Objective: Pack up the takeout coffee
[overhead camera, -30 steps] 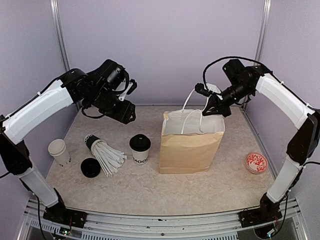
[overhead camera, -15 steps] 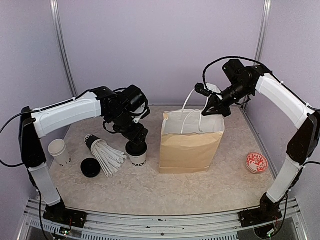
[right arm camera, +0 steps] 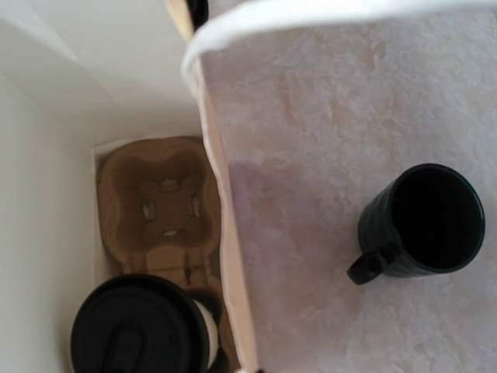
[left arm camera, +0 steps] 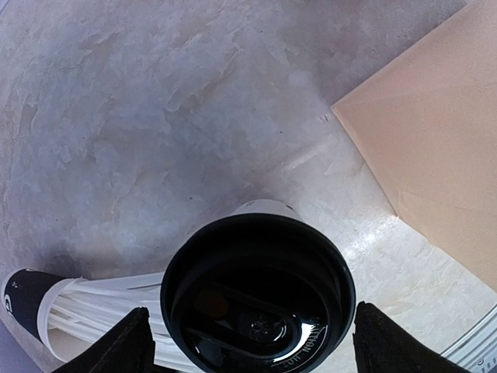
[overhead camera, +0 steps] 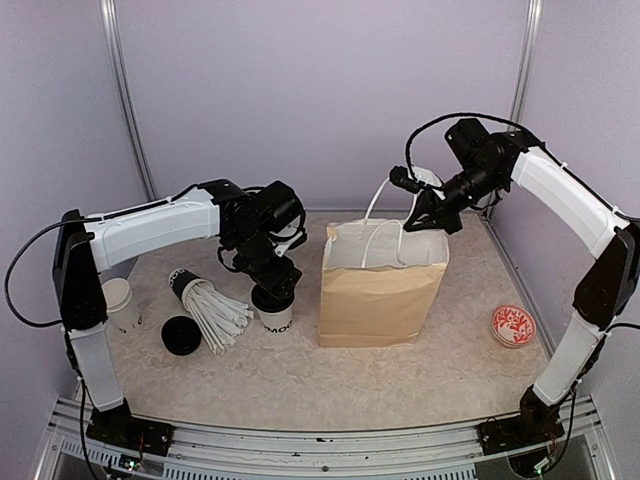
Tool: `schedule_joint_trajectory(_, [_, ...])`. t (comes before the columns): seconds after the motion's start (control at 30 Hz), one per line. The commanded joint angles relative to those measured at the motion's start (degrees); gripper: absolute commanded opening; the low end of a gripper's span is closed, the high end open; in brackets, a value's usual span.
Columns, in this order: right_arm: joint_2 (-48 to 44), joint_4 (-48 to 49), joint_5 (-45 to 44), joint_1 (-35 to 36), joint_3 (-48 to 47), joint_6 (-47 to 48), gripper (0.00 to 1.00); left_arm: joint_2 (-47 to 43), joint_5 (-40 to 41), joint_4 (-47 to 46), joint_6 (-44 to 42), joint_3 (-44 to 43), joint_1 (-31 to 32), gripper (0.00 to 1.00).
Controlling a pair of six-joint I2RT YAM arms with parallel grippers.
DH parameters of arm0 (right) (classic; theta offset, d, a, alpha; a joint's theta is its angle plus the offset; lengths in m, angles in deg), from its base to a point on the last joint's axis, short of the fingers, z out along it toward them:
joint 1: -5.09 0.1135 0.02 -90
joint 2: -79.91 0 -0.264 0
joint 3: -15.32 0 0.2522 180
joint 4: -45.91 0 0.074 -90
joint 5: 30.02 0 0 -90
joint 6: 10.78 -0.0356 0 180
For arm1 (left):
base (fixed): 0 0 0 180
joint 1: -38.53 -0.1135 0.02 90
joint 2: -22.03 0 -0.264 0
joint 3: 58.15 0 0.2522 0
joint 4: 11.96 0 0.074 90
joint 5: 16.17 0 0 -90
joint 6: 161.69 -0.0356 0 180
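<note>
A brown paper bag, white inside, stands on the mottled stone-look counter. Just left of the bag stands a takeout cup of white tapered paper with black lettering and a glossy round black lid. The left hand straddles that lid, spread wide, gripping nothing. Inside the bag, another lidded cup sits in a moulded pulp carrier. The right hand is pinched tight on the bag's back rim.

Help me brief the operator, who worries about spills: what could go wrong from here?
1. The open left tool straddles the lidded cup with straws right beside it; closing could snag them or tip the cup.
2. The right tool grips only the back rim of the bag; the cup could catch its rim or bump the packed cup.
</note>
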Motion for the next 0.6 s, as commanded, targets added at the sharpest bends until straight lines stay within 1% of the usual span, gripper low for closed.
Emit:
schedule_joint_trajectory(0.0, [-0.2, 0.0, 0.6, 0.7, 0.6, -0.1, 0.00, 1.5, -1.4, 1.2, -0.6, -1.3, -0.3, 0.86])
schedule_joint_trajectory(0.27, [-0.4, 0.2, 0.5, 0.7, 1.3, 0.0, 0.00, 3.0, -1.5, 2.1, -0.8, -1.1, -0.3, 0.83])
schedule_joint_trajectory(0.47, [-0.5, 0.3, 0.3, 0.7, 1.4, 0.1, 0.00, 4.1, -2.7, 3.4, -0.7, -1.1, -0.3, 0.73])
schedule_joint_trajectory(0.57, [-0.5, 0.2, 0.2, 0.7, 1.3, 0.1, 0.00, 3.6, -2.7, 4.1, -0.3, -1.5, -0.3, 0.70])
